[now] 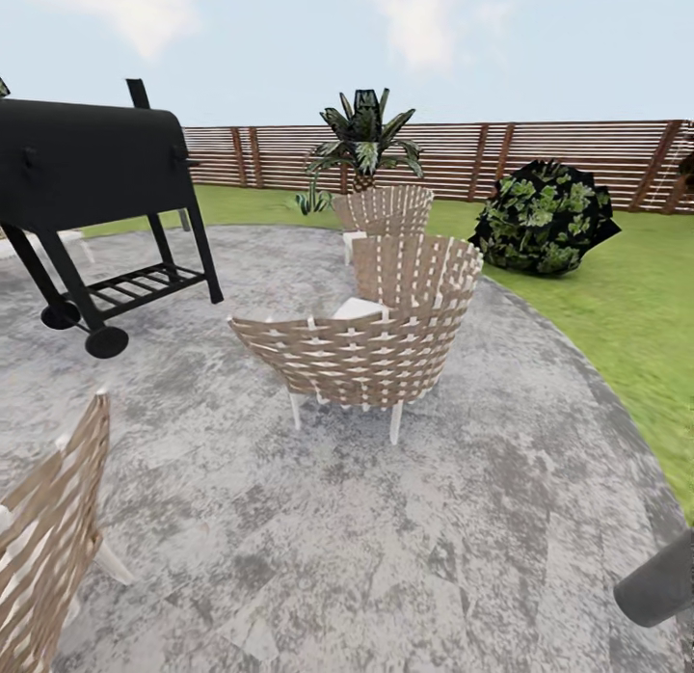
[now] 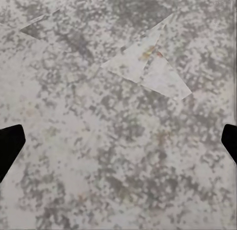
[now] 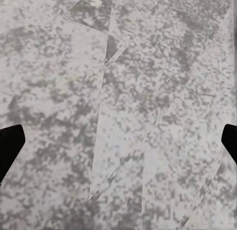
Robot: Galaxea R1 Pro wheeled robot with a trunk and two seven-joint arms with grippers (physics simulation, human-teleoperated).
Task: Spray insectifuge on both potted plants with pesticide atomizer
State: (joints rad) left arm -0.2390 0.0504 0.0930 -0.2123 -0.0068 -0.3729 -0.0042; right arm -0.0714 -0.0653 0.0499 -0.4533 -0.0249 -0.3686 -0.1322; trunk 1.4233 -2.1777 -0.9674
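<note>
Grey paving surrounds the wicker chair, with shrub beyond it, while both grippers hang spread and empty, seemingly for travel.

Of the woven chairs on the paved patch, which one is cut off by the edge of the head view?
The woven chair at the lower left corner; the other chairs in the middle of the paving show whole.

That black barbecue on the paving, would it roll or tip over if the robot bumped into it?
The black barbecue would probably pivot rather than roll freely: wheels show on one pair of legs. With its bulky drum high on thin splayed legs, it looks top-heavy and might tip under a hard shove.
</note>
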